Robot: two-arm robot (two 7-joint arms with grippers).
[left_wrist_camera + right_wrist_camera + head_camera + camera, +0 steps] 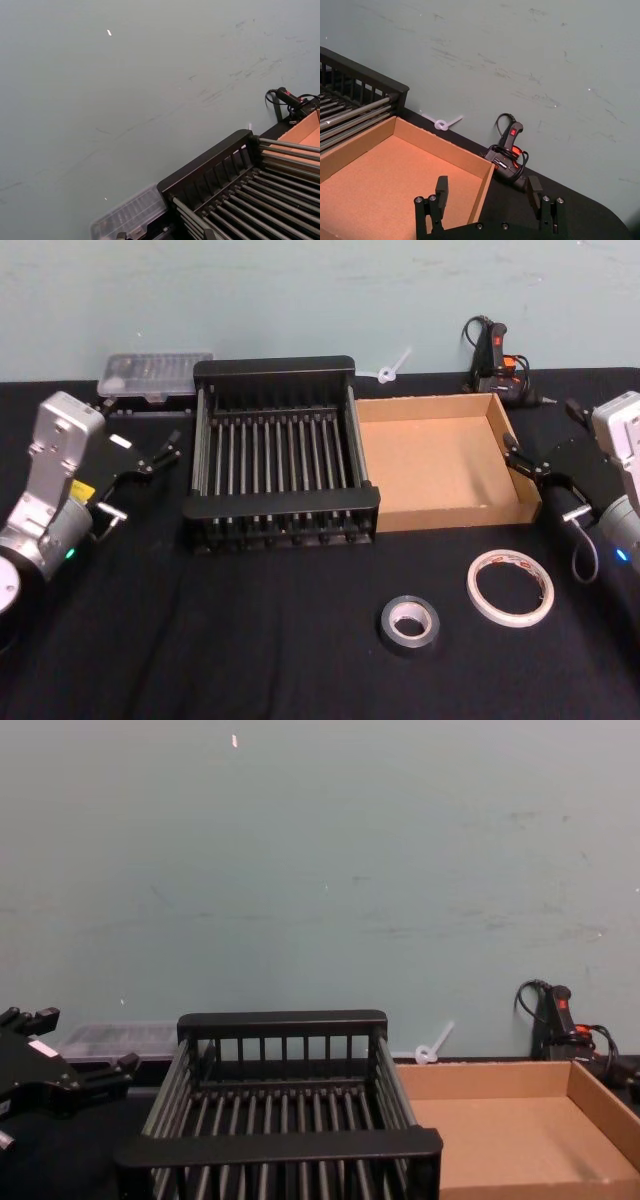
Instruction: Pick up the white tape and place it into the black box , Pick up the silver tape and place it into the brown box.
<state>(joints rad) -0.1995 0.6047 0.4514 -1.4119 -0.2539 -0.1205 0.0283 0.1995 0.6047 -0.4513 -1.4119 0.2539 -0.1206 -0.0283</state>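
White tape [510,586] lay flat near table's front edge, nearer right gripper [527,466], which hovered empty, jaws spread, over brown box [437,512] corner.

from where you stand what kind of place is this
Probably a workshop or lab test bench: a black-covered table against a scuffed bare wall, with a glue gun and a clear parts case at the back.
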